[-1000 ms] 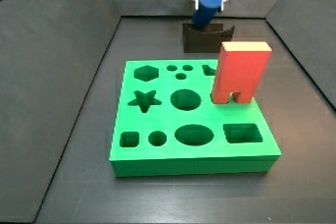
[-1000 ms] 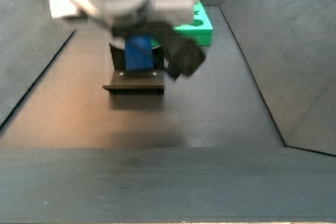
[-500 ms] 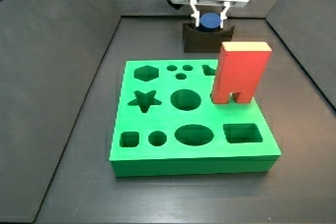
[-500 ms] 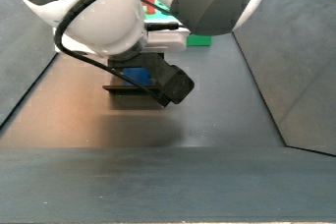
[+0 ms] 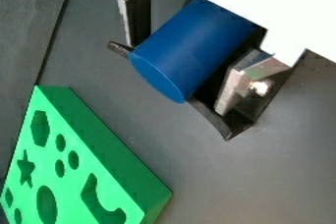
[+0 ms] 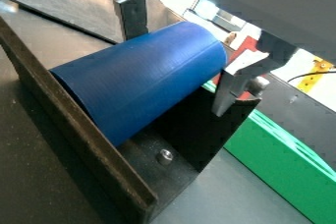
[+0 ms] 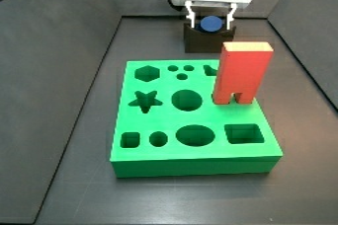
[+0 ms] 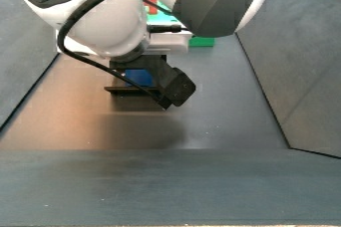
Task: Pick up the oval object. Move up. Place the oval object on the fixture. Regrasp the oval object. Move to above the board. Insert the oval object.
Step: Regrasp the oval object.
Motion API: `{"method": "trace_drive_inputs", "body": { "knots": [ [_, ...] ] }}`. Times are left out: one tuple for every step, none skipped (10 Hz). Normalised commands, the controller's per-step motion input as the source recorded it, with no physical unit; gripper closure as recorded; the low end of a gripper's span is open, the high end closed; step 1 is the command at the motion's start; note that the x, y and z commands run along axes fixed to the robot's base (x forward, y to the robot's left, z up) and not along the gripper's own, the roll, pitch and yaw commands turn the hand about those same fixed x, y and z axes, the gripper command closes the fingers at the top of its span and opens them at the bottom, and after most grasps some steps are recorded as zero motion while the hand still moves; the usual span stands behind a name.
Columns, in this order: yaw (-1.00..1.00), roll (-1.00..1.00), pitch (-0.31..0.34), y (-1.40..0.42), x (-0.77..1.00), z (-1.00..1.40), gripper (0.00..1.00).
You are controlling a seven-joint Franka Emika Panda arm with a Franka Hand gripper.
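Note:
The oval object [image 5: 191, 51] is a smooth dark-blue peg lying on its side in the notch of the dark fixture [image 6: 184, 140]. In a side view its rounded end [image 7: 209, 19] faces out from the fixture [image 7: 201, 41] at the back of the floor. My gripper [image 5: 184, 71] straddles the peg from above, one silver finger [image 5: 136, 17] on each side. A narrow gap shows beside that finger, so the gripper is open. In a side view the arm hides most of the gripper, and only a strip of the blue peg [image 8: 134, 72] shows. The green board [image 7: 192, 120] lies nearer the front.
A tall red block [image 7: 242, 71] stands on the board's right side, just in front of the fixture. Sloping dark walls enclose the floor. A corner of the board shows in both wrist views [image 5: 66, 169] [image 6: 282, 159].
A second ago the peg hung tilted in my gripper above the fixture. Now it lies in the notch and the gripper sits lower, turned. The gripper has been opening in the last half second.

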Motion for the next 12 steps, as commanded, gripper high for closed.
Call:
{"method": "trace_drive_inputs", "body": {
  "knots": [
    [-0.11,-0.03,-0.03,0.0,0.0,1.0,0.0],
    [-0.1,-0.02,-0.029,0.0,0.0,1.0,0.0],
    [-0.08,0.0,-0.026,0.0,-0.01,1.0,0.0],
    [-0.04,0.03,-0.032,0.0,-0.02,1.0,0.0],
    [-0.01,0.04,-0.032,0.0,-0.03,1.0,0.0],
    [0.01,0.05,-0.018,0.0,-0.04,0.88,0.0],
    [0.02,0.05,-0.005,0.0,-0.04,0.72,0.0],
    [0.03,0.06,0.019,0.0,-0.03,0.47,0.0],
    [0.03,0.06,0.041,0.0,-0.03,0.3,0.0],
    [0.04,1.0,0.057,-0.78,-0.12,0.79,0.0],
    [0.04,1.0,0.057,-0.77,-0.1,0.73,0.0],
    [0.04,1.0,0.045,-0.62,-0.11,0.56,0.0]
  ]
}}
